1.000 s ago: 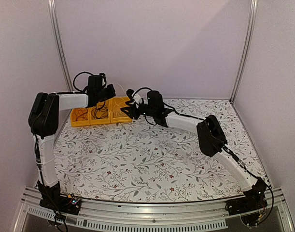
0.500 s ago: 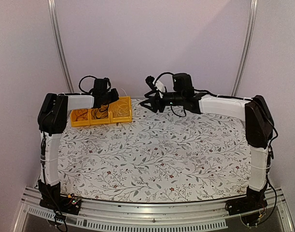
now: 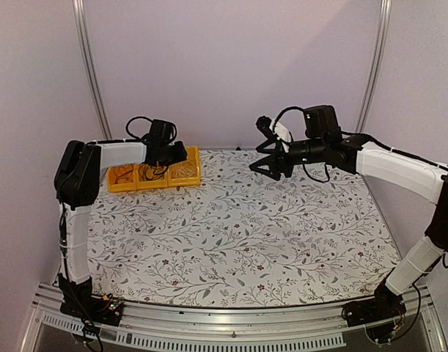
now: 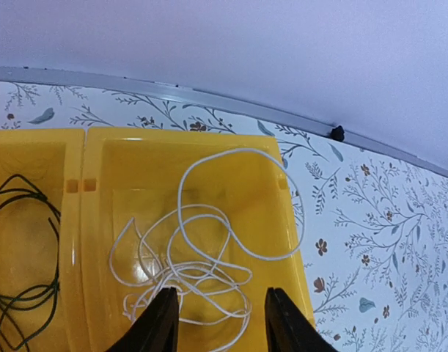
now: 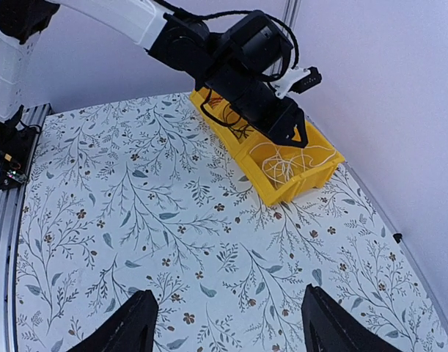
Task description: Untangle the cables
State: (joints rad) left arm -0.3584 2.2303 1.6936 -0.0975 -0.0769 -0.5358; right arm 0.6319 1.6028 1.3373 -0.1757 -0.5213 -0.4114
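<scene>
Inside the end compartment of the yellow plastic bin (image 4: 288, 220) lies a thin white cable (image 4: 202, 268), loosely snarled, one loop riding up the rim. Light, limp and slippery by the look; that free loop seems the best hold. The left pincer (image 4: 220, 312) hovers above, parted, empty. The right wrist view shows the right pincer (image 5: 227, 323), wide, over the floral table (image 5: 99, 220).

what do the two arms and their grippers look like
Both arms have white tubular links, left arm and right arm, joined by bulky black joints. Black cables run along them and loop above the wrists. The left gripper and right gripper have plain black fingers.
</scene>
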